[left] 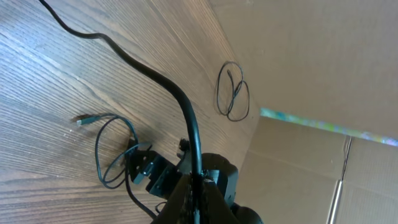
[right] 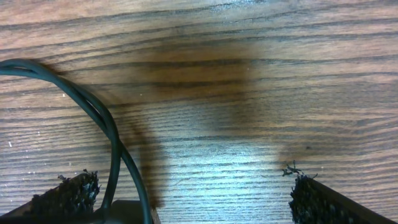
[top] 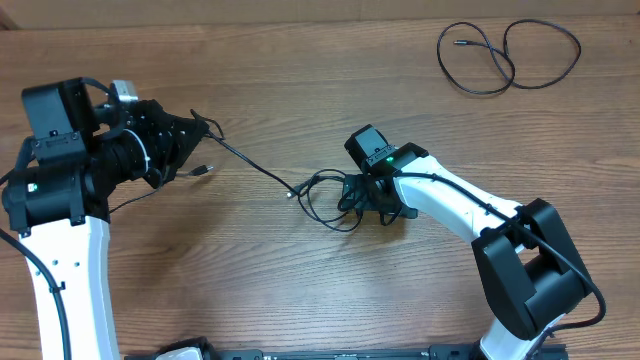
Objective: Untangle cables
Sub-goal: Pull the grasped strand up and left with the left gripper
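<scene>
L arm is seen at the left of the table (top: 300, 290). The left gripper (top: 202, 124) is clamped shut on a thin black cable (top: 250, 160); in the wrist view the cord is pinched tight between the fingertips. From the pinch the cable is stretched toward approx. table centre, where a small bundle of loops (top: 325, 200) is laid. Whether the two are joined cannot be told. A small plug (top: 205, 170) is seen on the wood just below the left gripper. The right gripper (top: 362, 205) is positioned over the bundle's right edge w/ fingers spread wide, and nothing is gripped. In its wrist view the pads (right: 65, 196) are set well apart, w/ two cord strands (right: 102, 124) seen just beside the pad at picture left. A second cable (top: 510, 55) is laid in loose loops at the far right corner, well apart from both arms.
</scene>
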Available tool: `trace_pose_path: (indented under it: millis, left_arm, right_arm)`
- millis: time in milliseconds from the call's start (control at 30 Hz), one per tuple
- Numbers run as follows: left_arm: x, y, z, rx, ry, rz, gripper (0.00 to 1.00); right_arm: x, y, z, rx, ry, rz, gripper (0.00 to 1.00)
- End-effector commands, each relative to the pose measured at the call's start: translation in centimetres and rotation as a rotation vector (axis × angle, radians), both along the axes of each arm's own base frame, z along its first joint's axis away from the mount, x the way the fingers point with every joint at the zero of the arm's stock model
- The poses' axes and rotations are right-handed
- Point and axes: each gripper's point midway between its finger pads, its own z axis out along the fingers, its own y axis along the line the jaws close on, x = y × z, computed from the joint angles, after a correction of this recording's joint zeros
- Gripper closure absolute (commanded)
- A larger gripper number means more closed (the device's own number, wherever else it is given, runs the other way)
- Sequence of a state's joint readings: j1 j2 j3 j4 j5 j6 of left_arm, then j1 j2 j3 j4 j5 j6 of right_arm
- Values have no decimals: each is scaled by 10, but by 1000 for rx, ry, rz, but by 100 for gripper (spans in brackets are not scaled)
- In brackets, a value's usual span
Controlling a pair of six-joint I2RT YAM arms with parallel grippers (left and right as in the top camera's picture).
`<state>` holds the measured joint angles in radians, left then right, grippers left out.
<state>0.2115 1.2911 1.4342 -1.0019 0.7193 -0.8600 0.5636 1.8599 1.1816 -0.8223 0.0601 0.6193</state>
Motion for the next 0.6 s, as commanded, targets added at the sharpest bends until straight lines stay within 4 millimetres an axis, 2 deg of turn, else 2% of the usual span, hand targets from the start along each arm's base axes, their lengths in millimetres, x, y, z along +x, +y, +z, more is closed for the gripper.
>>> trace_pose_path:
  millis: [0, 300, 567]
  left_arm:
    - [-3, -1, 17, 13, -66, -21, 96]
    - [-2, 23, 12, 31, -43, 61, 96]
    - [-6, 41, 24, -66, -70, 85, 96]
  right_arm:
    - [2, -2, 0, -13, -12, -11, 0]
    - [3, -10, 0, -58, -26, -16, 0]
    - [6, -12, 0, -64, -41, -55, 0]
